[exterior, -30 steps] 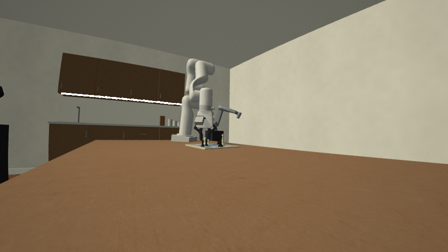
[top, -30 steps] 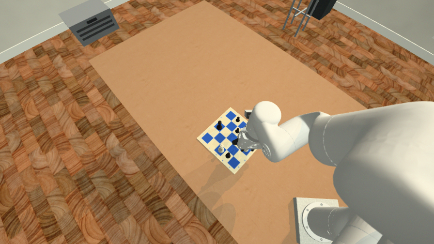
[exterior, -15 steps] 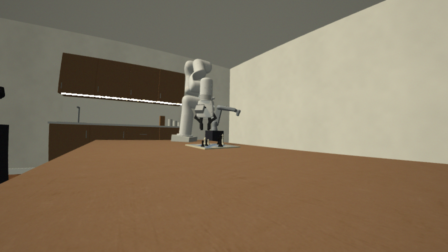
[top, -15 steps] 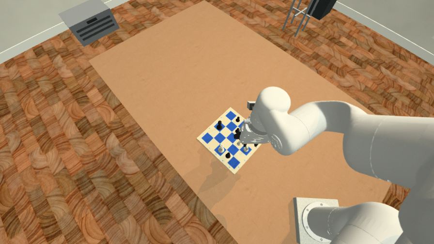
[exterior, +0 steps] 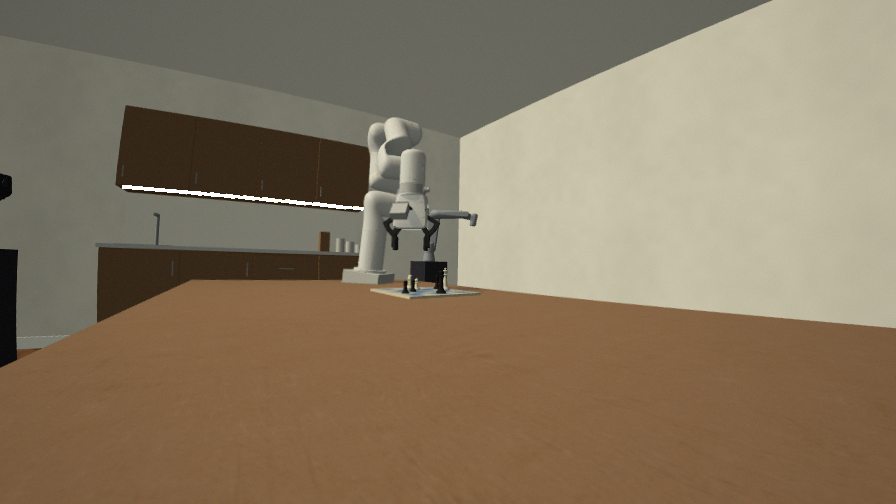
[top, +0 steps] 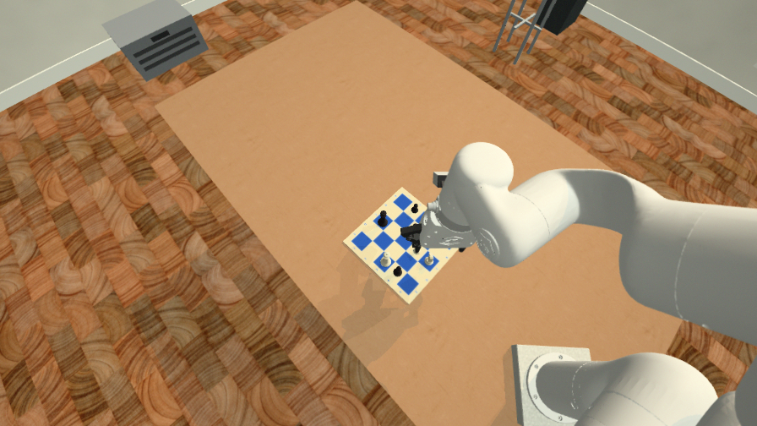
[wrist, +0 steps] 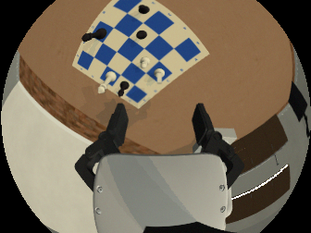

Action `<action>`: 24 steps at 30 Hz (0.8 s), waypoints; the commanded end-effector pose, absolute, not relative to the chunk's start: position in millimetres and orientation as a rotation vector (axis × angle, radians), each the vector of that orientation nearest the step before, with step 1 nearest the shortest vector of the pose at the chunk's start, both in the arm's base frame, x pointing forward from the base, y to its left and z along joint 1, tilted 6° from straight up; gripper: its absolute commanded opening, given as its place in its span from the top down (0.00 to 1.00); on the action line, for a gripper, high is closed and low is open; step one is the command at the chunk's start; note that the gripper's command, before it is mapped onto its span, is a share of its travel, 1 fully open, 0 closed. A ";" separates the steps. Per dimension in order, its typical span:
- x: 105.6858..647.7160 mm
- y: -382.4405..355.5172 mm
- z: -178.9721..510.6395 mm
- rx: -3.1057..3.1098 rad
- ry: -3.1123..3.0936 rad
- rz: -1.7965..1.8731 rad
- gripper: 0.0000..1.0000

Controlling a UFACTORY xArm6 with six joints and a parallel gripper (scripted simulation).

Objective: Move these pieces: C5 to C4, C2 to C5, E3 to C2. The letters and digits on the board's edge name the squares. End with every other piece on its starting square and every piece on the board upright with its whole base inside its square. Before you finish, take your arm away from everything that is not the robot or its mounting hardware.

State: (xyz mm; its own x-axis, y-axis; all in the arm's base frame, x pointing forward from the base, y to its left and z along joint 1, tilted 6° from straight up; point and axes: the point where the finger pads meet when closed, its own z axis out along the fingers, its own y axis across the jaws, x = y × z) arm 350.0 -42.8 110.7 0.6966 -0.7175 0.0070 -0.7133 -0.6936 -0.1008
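The blue-and-cream chessboard (top: 361, 241) (exterior: 460, 292) (wrist: 185, 50) lies on the brown table. Black pieces (top: 383, 218) (top: 415, 207) (top: 397, 272) and white pieces (top: 385, 259) (top: 429, 259) stand on it. In the wrist view I see black pieces (wrist: 143, 8) (wrist: 141, 34) (wrist: 124, 87) and white pieces (wrist: 146, 61) (wrist: 159, 74) (wrist: 111, 76). My gripper (top: 413, 238) (exterior: 412, 241) (wrist: 160, 111) is open wide and empty. It hangs well above the board's near edge, clear of all pieces. The square labels are too small to read.
The arm's base (top: 550, 381) (exterior: 369, 275) stands on the table near the board. A grey box (top: 155, 40) and a metal stand (top: 521, 26) are on the floor beyond the table. A dark block (exterior: 427, 270) sits behind the board.
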 end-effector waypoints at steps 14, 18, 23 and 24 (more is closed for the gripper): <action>351.4 -43.1 112.2 -2.809 1.187 -0.076 0.00; 352.0 -42.6 112.5 -2.799 1.209 -0.075 0.00; 355.4 -40.1 113.9 -2.738 1.337 -0.068 0.00; 356.6 -39.2 114.4 -2.716 1.380 -0.066 0.00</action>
